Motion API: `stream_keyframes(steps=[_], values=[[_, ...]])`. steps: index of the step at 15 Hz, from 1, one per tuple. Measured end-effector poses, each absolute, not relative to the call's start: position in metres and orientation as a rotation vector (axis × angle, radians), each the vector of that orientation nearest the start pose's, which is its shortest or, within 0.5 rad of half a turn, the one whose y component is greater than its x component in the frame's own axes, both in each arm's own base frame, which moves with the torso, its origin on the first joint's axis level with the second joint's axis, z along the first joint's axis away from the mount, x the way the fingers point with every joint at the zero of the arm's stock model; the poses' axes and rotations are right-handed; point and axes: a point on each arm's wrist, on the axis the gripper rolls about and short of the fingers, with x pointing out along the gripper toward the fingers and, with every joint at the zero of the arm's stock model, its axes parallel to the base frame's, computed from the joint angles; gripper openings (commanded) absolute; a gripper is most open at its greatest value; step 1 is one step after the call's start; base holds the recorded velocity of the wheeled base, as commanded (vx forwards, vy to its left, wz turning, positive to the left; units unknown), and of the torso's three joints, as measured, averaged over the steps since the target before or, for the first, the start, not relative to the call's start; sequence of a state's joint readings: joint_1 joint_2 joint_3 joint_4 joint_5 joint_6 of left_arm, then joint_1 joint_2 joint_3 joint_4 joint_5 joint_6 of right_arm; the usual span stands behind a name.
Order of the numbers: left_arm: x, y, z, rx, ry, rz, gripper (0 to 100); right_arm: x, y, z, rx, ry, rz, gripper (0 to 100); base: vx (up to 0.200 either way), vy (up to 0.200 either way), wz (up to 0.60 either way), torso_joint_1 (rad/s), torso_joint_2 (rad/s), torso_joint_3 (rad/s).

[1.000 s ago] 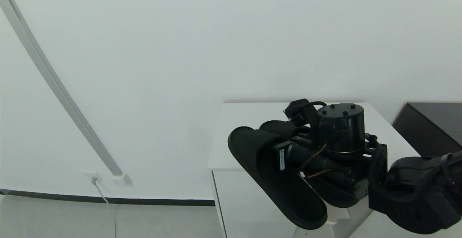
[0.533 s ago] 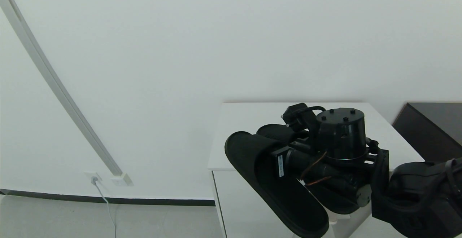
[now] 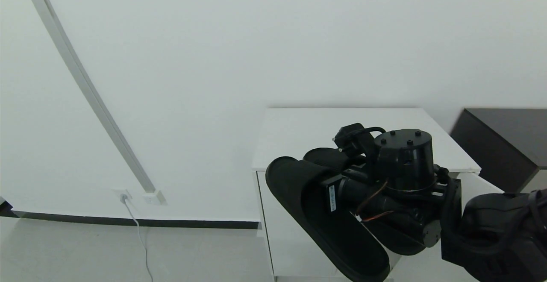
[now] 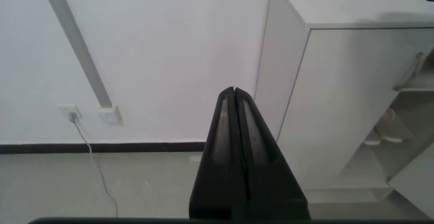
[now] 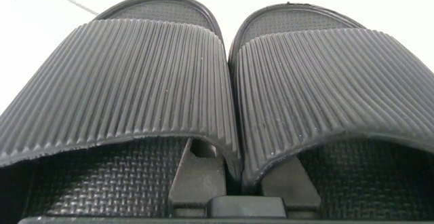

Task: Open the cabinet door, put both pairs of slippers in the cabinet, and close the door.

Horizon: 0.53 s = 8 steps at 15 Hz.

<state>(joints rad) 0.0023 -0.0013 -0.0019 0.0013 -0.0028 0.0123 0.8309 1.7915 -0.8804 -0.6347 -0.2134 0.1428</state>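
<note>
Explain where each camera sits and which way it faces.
Head view: on the robot's head, facing forward and down at a white cabinet; the right arm shows, carrying black slippers.
Left wrist view: on the left wrist, facing past the shut left claw toward the cabinet.
Right wrist view: on the right wrist, facing the slippers held by the right claw.
Shared: cabinet in head and left wrist views; slippers in head and right wrist.

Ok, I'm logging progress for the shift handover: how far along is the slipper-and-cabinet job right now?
Done: the cabinet looks open, shelves showing; a pale shape inside may be the first pair. In hand: the right gripper holds the black slippers in front of it. Left: shelve them, then shut the cabinet.
</note>
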Motion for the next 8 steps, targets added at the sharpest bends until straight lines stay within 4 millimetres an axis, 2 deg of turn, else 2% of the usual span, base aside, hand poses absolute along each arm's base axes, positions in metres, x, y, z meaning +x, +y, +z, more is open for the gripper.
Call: stream_keyframes(steps=[8], values=[[-0.023,0.0,0.0757,0.012,-0.001,-0.001,0,0.2261,0.2406,0.1718,-0.004,0.29,0.592,0,0.0,0.0,0.0,0.0,0.0,0.0]])
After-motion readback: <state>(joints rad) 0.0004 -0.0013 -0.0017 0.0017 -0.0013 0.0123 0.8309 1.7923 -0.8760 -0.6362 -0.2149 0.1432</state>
